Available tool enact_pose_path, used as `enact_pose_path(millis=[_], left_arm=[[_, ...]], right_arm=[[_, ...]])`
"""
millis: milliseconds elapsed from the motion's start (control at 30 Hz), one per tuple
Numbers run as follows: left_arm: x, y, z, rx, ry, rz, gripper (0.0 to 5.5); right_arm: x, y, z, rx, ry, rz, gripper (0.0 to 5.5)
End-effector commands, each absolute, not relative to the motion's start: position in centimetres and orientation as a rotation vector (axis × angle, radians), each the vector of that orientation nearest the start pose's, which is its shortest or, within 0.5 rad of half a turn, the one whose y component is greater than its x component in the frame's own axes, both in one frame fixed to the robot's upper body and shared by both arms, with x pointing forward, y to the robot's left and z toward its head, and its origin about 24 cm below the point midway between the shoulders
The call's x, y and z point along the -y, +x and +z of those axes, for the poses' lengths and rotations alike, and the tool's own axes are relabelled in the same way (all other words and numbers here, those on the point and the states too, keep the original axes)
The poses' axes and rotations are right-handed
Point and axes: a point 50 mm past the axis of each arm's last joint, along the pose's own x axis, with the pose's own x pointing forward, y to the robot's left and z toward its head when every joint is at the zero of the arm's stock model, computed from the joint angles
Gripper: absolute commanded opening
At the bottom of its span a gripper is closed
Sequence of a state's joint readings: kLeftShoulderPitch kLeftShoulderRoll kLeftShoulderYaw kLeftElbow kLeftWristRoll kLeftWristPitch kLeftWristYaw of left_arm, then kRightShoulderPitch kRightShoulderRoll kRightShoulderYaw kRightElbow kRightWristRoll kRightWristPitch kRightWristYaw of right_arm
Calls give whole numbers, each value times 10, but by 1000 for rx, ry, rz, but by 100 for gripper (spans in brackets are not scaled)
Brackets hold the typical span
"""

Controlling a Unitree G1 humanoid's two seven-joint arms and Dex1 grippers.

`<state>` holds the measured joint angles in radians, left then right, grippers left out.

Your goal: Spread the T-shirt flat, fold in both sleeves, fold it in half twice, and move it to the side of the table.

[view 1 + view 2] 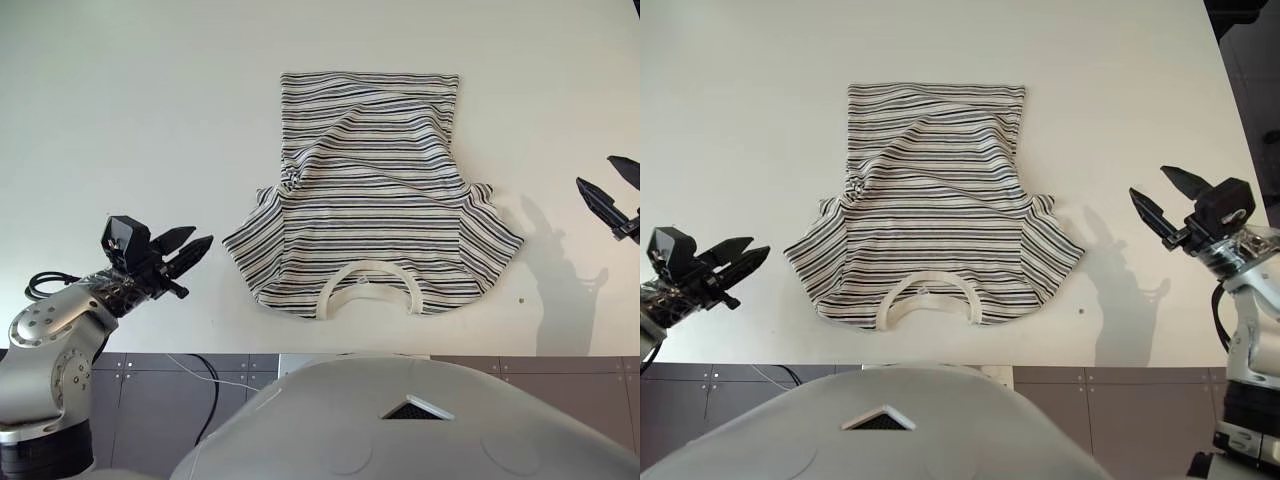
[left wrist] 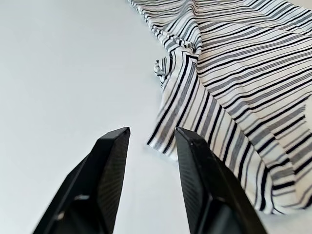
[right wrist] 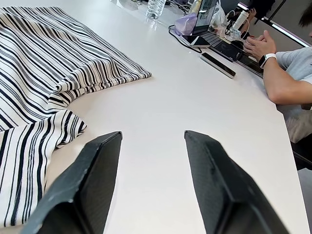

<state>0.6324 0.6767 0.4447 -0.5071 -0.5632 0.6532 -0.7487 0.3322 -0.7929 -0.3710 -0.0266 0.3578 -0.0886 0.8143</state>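
Observation:
A black-and-white striped T-shirt (image 1: 372, 185) lies on the white table (image 1: 130, 120), collar (image 1: 368, 285) toward me, hem at the far side, with wrinkles across the body. Its sleeves (image 1: 255, 235) stick out to both sides. My left gripper (image 1: 190, 248) hovers open just left of the left sleeve (image 2: 180, 97), empty. My right gripper (image 1: 1158, 200) hangs open to the right of the right sleeve (image 3: 34, 146), also empty.
At the far end of the table in the right wrist view lie a phone (image 3: 218, 65), a laptop (image 3: 207, 19), a bottle (image 3: 156, 7) and cables, with a person's arm (image 3: 273, 68) resting there. The table's near edge (image 1: 150, 350) runs just below the collar.

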Motion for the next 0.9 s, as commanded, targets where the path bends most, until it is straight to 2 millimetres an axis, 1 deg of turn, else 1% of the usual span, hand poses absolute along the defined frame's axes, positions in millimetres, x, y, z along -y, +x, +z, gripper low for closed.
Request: enact_pose_path(millis=[33, 100, 200, 333, 467, 600, 800, 900], left_arm=[[-279, 113, 60, -674, -149, -357, 171], [-279, 114, 51, -687, -209, -323, 171], [-274, 116, 43, -703, -297, -317, 171], [-268, 117, 38, -716, -380, -321, 171], [-264, 120, 36, -717, -419, -332, 171], [-263, 125, 32, -708, -461, -311, 106], [-262, 125, 29, -723, -495, -304, 15], [-264, 127, 31, -709, -502, -291, 12]], right_arm=[[323, 179, 94, -223, -455, 492, 236], [323, 181, 92, -228, -461, 491, 236], [322, 184, 89, -237, -466, 492, 236], [322, 188, 86, -249, -478, 492, 236], [322, 190, 85, -249, -475, 486, 236], [318, 193, 84, -245, -474, 495, 238], [314, 195, 83, -241, -470, 510, 238], [314, 195, 82, -242, -472, 510, 238]])
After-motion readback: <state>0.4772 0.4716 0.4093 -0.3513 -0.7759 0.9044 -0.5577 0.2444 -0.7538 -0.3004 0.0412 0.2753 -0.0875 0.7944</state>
